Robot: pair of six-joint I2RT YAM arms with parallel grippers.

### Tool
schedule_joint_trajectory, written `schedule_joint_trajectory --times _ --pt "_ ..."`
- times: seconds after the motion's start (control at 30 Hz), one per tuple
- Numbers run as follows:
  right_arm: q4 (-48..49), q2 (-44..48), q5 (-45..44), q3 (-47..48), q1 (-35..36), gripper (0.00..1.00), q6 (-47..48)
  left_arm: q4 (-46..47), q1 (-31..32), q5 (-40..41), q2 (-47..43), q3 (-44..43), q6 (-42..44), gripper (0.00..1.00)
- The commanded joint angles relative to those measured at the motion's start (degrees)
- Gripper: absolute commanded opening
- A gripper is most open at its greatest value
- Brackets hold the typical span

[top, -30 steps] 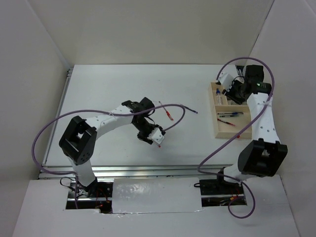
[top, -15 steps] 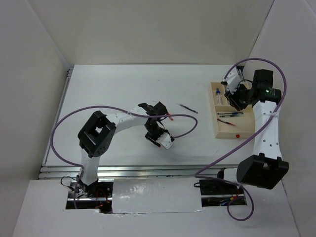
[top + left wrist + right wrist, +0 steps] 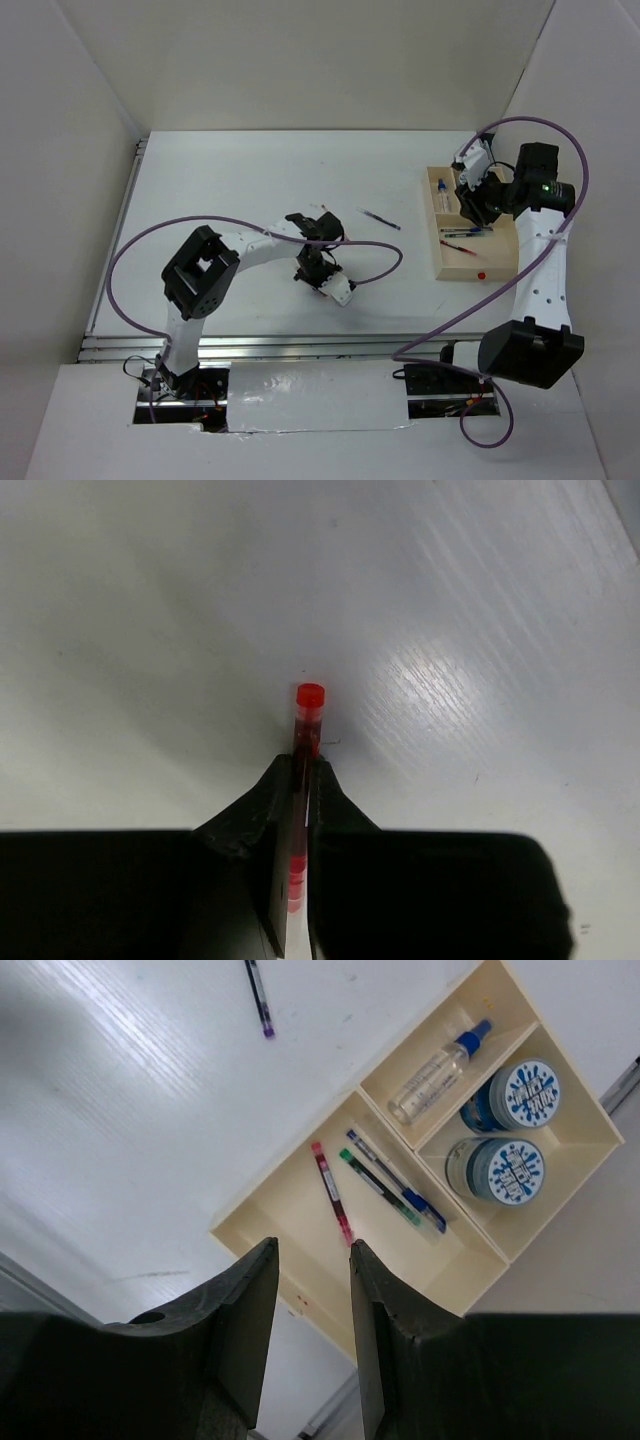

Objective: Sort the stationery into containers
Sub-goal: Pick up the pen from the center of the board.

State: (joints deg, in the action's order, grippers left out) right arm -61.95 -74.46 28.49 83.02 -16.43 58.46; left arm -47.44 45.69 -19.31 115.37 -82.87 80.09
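The left gripper (image 3: 301,764) is clamped on a red pen (image 3: 308,712) that sticks straight ahead from its fingertips, and the tray (image 3: 280,1215) lies well off to its right, below the right gripper (image 3: 312,1250), whose fingers stand apart.

At least five pens (image 3: 331,1192), two jars (image 3: 524,1093), one bottle (image 3: 432,1073), one tray (image 3: 285,1215)

No words, numbers or brand marks can be read anywhere. The jars (image 3: 531,1091) carry a blue-and-white pattern with no legible letters. Any print on the bottle (image 3: 432,1070) or the pens (image 3: 331,1190) is too small to read.
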Motion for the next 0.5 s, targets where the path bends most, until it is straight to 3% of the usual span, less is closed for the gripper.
schedule_joint_trajectory --times 0.0,0.1,0.13,0.2,0.23,0.33,0.37,0.4,0.47 --pt "1.04 2.73 6.81 3.19 0.60 0.42 -6.31 3.31 -1.21 -3.08 -3.55 2.10 -8.26 0.00" --pt "4.29 4.66 12.62 2.94 0.61 0.44 -14.21 7.79 -6.39 -18.35 -12.25 -0.61 -24.40 0.00" --pt "5.95 5.11 16.91 2.76 0.78 0.46 -16.68 12.85 -8.06 -27.10 -16.10 -2.89 -30.55 0.00" --pt "8.07 6.77 21.76 2.32 1.04 0.47 -22.04 22.86 -13.24 -33.83 -19.90 -3.61 -56.09 0.00" --pt "10.51 7.21 26.57 2.06 1.65 0.49 -28.16 39.80 -15.00 -37.52 -24.27 -0.83 -77.16 0.00" --pt "18.05 9.76 33.36 0.30 5.42 0.51 -42.91 67.66 -19.93 -33.71 -33.33 10.13 -110.90 0.00" --pt "20.53 10.64 34.17 -1.10 7.09 0.52 -46.82 77.05 -21.59 -28.64 -34.94 11.75 -115.47 0.00" --pt "26.56 12.04 34.09 -1.89 10.94 0.53 -54.42 79.58 -23.70 -26.85 -36.60 12.90 -123.08 0.00" --pt "33.18 13.71 32.34 -4.08 15.24 0.55 -61.67 85.02 -25.64 -24.04 -36.80 13.00 -130.42 0.00"
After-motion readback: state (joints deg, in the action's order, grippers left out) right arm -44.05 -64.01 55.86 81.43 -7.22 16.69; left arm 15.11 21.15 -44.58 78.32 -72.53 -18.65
